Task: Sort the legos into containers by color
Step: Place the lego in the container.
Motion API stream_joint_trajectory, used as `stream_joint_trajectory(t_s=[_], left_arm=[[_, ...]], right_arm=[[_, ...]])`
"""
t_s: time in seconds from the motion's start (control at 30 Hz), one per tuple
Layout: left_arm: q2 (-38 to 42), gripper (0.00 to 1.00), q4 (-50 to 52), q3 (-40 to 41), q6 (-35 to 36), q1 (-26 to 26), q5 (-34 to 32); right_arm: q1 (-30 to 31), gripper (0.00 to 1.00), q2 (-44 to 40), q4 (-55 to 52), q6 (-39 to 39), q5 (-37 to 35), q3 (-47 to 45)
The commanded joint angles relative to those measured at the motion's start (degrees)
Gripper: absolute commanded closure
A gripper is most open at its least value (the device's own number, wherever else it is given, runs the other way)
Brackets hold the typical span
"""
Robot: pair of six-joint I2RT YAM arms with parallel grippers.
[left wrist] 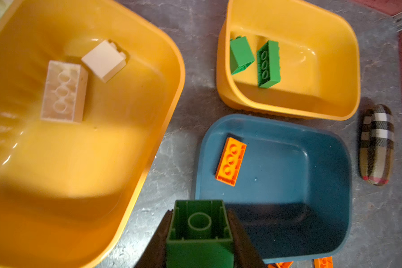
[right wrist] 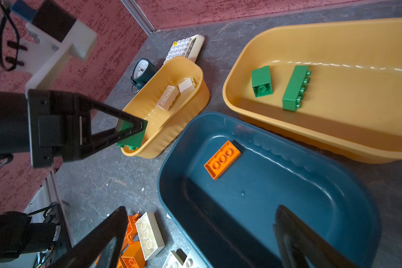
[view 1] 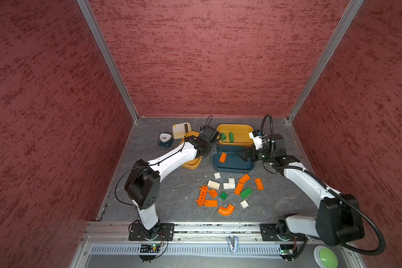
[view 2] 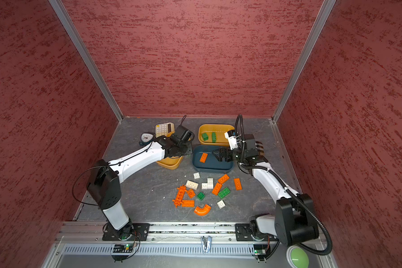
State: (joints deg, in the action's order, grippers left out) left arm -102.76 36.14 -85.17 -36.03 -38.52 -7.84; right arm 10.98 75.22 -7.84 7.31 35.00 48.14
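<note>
My left gripper (left wrist: 199, 212) is shut on a green brick (left wrist: 199, 234), held between the near yellow tray (left wrist: 172, 69) and the teal tray (left wrist: 276, 123); the grip also shows in the right wrist view at left gripper (right wrist: 131, 133). That near tray holds two white bricks (left wrist: 65, 92). The back yellow tray (view 1: 237, 126) holds two green bricks (view 1: 228, 137). One orange brick (view 1: 222, 157) lies in the teal tray (view 1: 232, 168). My right gripper (view 1: 239, 154) hangs open and empty over the teal tray's right half. Several loose legos (view 1: 230, 192) lie on the table in front.
A cream calculator (view 1: 181, 130) and a small clock (view 1: 165, 139) sit at the back left behind the near yellow tray. A plaid case (left wrist: 376, 143) lies right of the trays, under my right arm. A green button (view 1: 326, 256) is at the front right.
</note>
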Motion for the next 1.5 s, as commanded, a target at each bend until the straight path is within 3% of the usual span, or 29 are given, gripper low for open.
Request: stream_joint_trajectory(t_s=[0.0,0.2,0.5,0.87,1.13,1.3,1.47], left_arm=[[-4.8,0.69,-6.8,-4.1,5.6,1.6,6.0],[-12.6,0.69,-16.7,-9.6,6.6,3.6,11.3],[-26.6,0.70,-21.0,-25.2,7.5,4.0,17.4],[-39.4,0.68,-15.3,-42.3,11.4,3.7,18.3],[-35.8,0.45,-11.5,-40.2,16.6,3.3,14.8],[-30.8,0.43,-8.3,-37.5,19.6,2.7,12.5],[-22.9,0.41,-5.4,-29.5,21.1,1.6,11.0]], right_arm=[[-0.3,0.01,0.8,2.8,0.0,-1.5,2.6],[-0.5,0.01,1.7,3.0,-0.2,-3.2,3.8],[-1.5,0.01,1.9,2.6,-0.7,-5.0,3.9],[-2.6,0.01,1.0,0.8,-1.8,-6.0,3.7],[-2.6,0.01,1.4,0.5,-2.0,-5.3,4.1],[-2.6,0.01,1.6,0.4,-2.0,-4.6,4.3],[-2.7,0.01,1.4,0.5,-1.7,-3.5,4.1]])
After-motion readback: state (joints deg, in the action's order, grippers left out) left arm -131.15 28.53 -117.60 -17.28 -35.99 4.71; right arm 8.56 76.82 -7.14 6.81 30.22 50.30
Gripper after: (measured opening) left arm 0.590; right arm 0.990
